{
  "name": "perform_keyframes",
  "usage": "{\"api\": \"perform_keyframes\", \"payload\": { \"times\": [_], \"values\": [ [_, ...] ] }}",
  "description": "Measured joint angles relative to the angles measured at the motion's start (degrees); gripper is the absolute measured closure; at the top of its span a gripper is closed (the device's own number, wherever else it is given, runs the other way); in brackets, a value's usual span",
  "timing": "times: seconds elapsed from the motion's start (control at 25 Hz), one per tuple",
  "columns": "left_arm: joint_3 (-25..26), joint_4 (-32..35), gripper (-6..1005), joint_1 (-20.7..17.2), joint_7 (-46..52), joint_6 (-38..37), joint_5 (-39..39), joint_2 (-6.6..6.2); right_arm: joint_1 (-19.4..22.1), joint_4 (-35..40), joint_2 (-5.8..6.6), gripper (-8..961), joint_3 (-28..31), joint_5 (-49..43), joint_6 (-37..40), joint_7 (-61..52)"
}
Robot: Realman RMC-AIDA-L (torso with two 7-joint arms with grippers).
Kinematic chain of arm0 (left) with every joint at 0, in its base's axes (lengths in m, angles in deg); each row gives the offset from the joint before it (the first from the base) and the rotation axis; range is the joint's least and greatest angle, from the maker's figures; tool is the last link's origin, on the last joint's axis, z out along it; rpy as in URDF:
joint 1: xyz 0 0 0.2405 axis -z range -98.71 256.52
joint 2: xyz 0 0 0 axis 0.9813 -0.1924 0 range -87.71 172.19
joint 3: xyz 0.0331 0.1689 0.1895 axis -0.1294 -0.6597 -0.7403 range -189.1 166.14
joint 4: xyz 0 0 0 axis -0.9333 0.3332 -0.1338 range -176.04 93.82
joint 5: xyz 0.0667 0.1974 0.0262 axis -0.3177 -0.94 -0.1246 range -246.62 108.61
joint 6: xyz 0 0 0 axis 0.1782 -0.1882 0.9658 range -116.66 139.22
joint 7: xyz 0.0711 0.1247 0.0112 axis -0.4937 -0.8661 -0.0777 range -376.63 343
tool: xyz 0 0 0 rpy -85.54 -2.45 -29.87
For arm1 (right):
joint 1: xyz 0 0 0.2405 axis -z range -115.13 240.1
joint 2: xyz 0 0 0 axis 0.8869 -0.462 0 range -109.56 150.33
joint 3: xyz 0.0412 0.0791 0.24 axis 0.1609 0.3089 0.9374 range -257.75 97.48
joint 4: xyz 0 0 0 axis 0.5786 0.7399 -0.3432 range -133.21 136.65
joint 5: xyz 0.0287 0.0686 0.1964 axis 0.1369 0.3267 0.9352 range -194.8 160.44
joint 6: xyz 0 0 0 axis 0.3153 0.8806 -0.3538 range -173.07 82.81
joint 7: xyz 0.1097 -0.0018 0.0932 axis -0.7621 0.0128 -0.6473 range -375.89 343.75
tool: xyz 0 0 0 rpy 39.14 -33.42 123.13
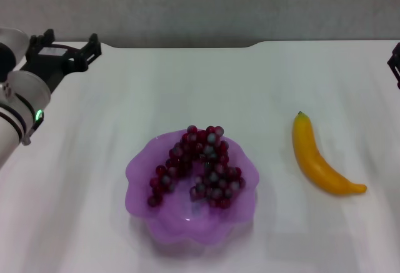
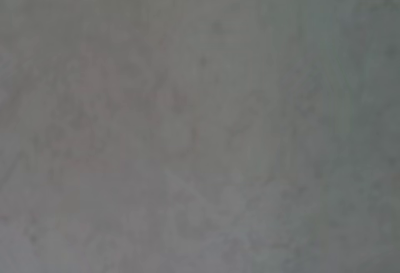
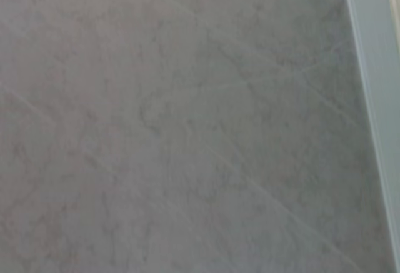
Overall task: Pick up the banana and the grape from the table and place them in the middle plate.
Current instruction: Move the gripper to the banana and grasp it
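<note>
The grape bunch [image 1: 199,165] lies inside the purple scalloped middle plate [image 1: 145,174] at the centre front of the white table [image 1: 187,85]. The banana [image 1: 315,157] lies flat on the table to the right of the plate, green tip pointing away from me. My left gripper [image 1: 70,40] is open and empty, raised at the far back left, well away from the plate. Only a dark sliver of my right gripper [image 1: 395,64] shows at the right edge, behind the banana. Both wrist views show mostly a grey surface.
A grey wall [image 1: 206,4] rises behind the table's rounded back edge. A pale strip [image 3: 375,98] runs along one side of the right wrist view.
</note>
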Motion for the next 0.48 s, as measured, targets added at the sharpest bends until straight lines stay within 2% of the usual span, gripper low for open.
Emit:
{"api": "perform_keyframes", "payload": {
  "times": [0.16, 0.48],
  "values": [
    [2.4, -4.9, 105, 3.4, 0.6, -0.5, -0.1, -0.1, -0.1, 0.1, -0.01, 62, -0.1, -0.1, -0.1, 0.0],
    [2.6, -14.8, 105, 6.7, 0.7, -9.2, -1.1, -0.15, -1.0, 0.2, -0.02, 62, -0.2, 0.1, -3.3, 0.0]
  ]
}}
